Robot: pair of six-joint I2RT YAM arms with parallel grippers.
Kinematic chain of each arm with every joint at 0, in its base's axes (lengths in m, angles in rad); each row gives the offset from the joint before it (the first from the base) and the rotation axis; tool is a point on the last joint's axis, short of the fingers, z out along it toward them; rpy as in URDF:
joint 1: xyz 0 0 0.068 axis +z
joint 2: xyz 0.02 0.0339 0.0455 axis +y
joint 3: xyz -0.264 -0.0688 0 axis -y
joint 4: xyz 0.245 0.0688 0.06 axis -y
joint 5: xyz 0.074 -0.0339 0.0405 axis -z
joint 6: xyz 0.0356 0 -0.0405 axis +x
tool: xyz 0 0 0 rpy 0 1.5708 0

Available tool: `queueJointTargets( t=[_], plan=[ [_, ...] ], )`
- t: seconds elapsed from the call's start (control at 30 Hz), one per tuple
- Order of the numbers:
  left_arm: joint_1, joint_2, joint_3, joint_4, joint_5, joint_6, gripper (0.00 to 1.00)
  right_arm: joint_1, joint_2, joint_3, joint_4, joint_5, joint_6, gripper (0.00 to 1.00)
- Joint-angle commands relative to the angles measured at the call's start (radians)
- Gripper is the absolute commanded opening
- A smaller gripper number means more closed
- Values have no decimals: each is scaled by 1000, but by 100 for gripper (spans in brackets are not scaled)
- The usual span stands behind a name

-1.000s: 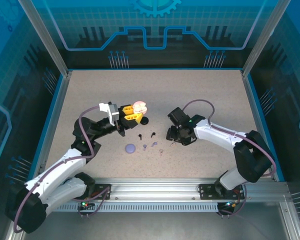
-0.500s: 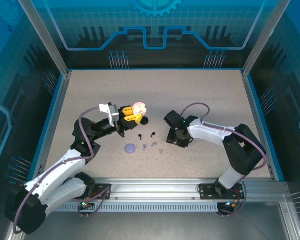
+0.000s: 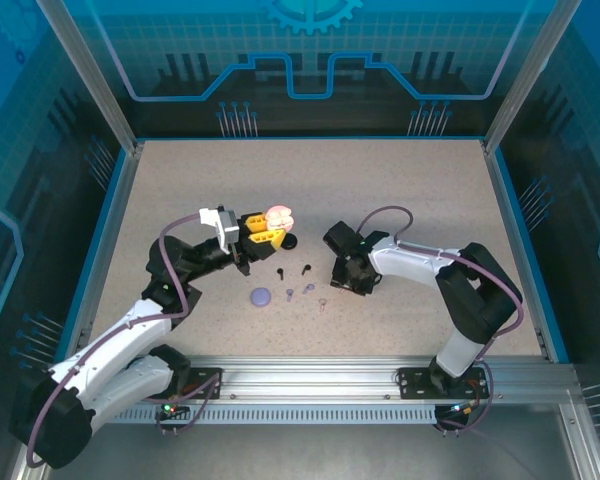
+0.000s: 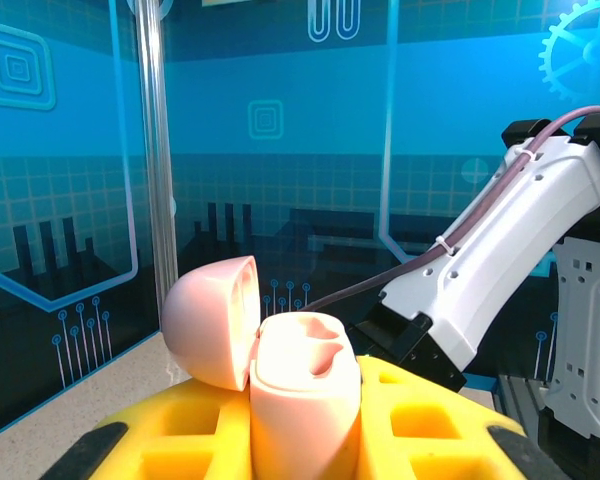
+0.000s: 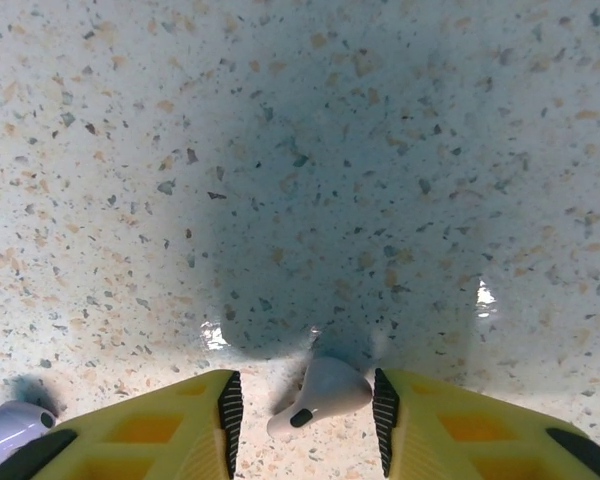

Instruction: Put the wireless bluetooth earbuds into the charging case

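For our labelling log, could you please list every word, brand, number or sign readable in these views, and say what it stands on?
None: no text can be read.
The pink charging case, the pale earbud and the white arm housing bear no lettering.
The blue wall panels carry only gear and circuit patterns, no words.

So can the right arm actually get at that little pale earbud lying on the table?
Probably yes. The right gripper hangs low over the table, and the pale pink earbud lies between its open yellow fingers, with nothing else in the way.
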State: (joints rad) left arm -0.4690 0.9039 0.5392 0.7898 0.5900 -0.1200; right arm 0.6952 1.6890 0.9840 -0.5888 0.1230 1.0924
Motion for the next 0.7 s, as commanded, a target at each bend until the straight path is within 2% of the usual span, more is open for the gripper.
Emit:
queueJointTargets(
  t=[0.0,0.37,0.67],
  plan=[
    [-8,-12,-12,10,-14,27,0,17,20,23,-4,-1,22,42],
    [-7,-11,-16,5,-16,35,0,20,53,32,4,-17,12,38],
    [-8,-11,-18,1,-16,36,0,20,69,34,18,-29,-5,30]
  ],
)
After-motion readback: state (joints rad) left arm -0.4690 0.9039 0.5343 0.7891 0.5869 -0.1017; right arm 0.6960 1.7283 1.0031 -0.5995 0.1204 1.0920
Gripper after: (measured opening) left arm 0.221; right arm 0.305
